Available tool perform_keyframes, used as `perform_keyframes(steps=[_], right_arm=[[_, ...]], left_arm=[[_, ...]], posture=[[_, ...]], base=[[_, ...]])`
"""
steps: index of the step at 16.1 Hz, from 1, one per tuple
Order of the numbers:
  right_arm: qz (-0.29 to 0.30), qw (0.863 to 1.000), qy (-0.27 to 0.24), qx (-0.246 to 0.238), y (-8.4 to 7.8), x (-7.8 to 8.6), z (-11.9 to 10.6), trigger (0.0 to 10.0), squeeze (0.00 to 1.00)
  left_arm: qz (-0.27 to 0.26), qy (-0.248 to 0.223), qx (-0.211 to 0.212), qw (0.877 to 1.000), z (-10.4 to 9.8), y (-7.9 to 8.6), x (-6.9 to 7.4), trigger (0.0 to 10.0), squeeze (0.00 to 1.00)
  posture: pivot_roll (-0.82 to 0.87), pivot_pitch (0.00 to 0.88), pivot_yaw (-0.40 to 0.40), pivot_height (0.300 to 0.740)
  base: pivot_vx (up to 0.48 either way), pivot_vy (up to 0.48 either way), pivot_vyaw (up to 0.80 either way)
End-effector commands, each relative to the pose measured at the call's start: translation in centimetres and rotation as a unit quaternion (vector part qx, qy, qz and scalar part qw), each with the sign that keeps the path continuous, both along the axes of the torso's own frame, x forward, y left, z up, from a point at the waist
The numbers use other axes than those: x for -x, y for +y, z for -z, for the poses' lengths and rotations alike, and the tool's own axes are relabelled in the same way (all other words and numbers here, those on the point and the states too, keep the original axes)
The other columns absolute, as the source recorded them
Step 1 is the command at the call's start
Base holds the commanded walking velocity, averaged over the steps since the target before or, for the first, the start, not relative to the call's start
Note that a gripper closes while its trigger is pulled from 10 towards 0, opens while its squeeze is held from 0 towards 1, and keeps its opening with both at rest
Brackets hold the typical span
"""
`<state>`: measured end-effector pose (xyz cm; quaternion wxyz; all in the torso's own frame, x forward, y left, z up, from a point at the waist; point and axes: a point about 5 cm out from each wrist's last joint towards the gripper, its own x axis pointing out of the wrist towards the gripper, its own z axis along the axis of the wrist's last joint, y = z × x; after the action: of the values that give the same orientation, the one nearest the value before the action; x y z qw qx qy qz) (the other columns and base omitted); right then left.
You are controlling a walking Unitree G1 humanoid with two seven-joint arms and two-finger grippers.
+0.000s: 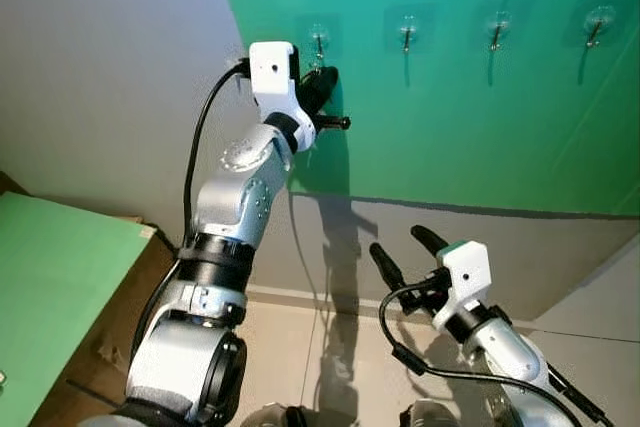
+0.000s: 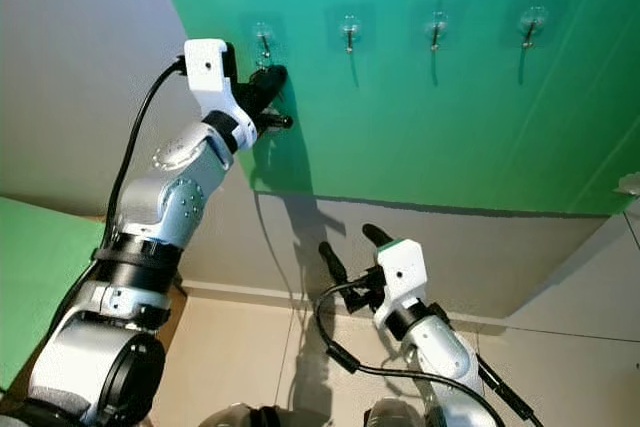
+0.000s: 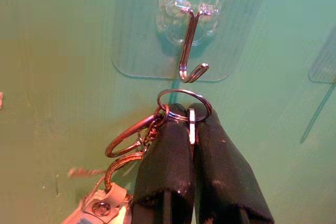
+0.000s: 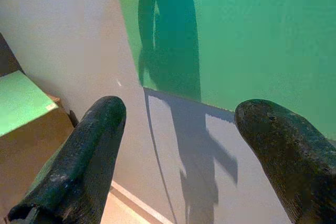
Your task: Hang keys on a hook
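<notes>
With the left gripper [image 3: 190,121] clamped on the key ring [image 3: 184,104] at 6 o'clock below the hook [image 3: 190,45], a misaligned lift risks missing the tip; the right gripper [image 4: 181,129] idles with fingers spread.

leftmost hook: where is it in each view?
Left eye: leftmost hook on the green panel, just above the left pincer.
Right eye: same hook, above that pincer.
Left wrist: center top, just above the key ring.
Right wrist: not in it.
Shared landmark: green panel.
</notes>
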<state>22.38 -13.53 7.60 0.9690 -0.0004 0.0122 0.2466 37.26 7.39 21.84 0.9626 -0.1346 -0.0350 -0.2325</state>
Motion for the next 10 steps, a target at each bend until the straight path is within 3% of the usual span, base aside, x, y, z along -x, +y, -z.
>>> perform_keyframes(steps=[1,3,5,6,10], right_arm=[[-0.003,1.000,0.005,-0.003,0.2,0.0,0.1,10.0,0.00],[-0.003,1.000,0.004,-0.004,0.2,0.0,0.0,10.0,0.00],[-0.003,1.000,0.003,-0.003,0.2,0.0,0.0,10.0,0.00],[-0.004,1.000,0.004,-0.003,0.2,0.0,0.0,10.0,0.00],[-0.005,1.000,0.003,-0.002,0.2,0.1,0.0,10.0,0.00]], left_arm=[[-0.008,-0.019,-0.011,1.000,-0.9,0.3,-0.3,0.0,0.00],[-0.004,-0.020,-0.032,0.999,-0.7,0.1,-0.5,0.0,0.00],[-0.005,-0.025,-0.098,0.995,0.3,0.0,-0.6,0.0,0.00],[-0.006,-0.031,-0.157,0.987,1.1,0.0,-0.8,0.0,0.00],[-0.006,-0.017,-0.210,0.978,2.7,0.4,-0.9,0.0,0.00]], posture=[[-0.28,0.071,0.146,0.740],[-0.28,0.072,0.147,0.740],[-0.28,0.072,0.146,0.740],[-0.28,0.073,0.144,0.740],[-0.28,0.076,0.142,0.740]], base=[[0.000,0.000,0.00],[0.000,0.000,0.00],[0.000,0.000,0.00],[0.000,0.000,0.00],[0.000,0.000,0.00]])
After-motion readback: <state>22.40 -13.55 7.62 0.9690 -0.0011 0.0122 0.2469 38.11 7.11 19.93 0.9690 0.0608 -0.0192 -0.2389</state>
